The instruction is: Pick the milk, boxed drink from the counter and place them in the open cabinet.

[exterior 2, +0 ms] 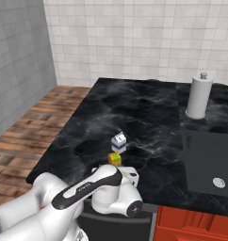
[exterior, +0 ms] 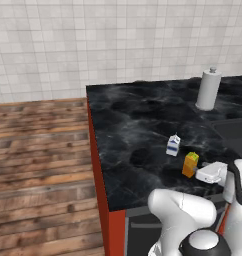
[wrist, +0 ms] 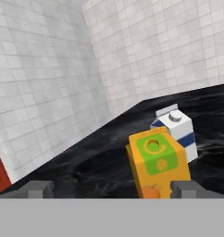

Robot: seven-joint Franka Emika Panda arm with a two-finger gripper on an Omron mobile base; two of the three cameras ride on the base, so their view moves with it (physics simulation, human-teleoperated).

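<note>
Boxed drink (wrist: 158, 164) is seen upright on counter (wrist: 86, 162), just ahead of spread fingertips (wrist: 39, 189), nearer the right one; milk (wrist: 176, 132) stands just behind. Gripper (wrist: 113, 190) is held low, level over counter edge.

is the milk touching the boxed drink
Apart. The left base view shows a strip of black counter between the milk and the boxed drink.

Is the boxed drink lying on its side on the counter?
No, the boxed drink stands upright on the counter beside the milk.
</note>
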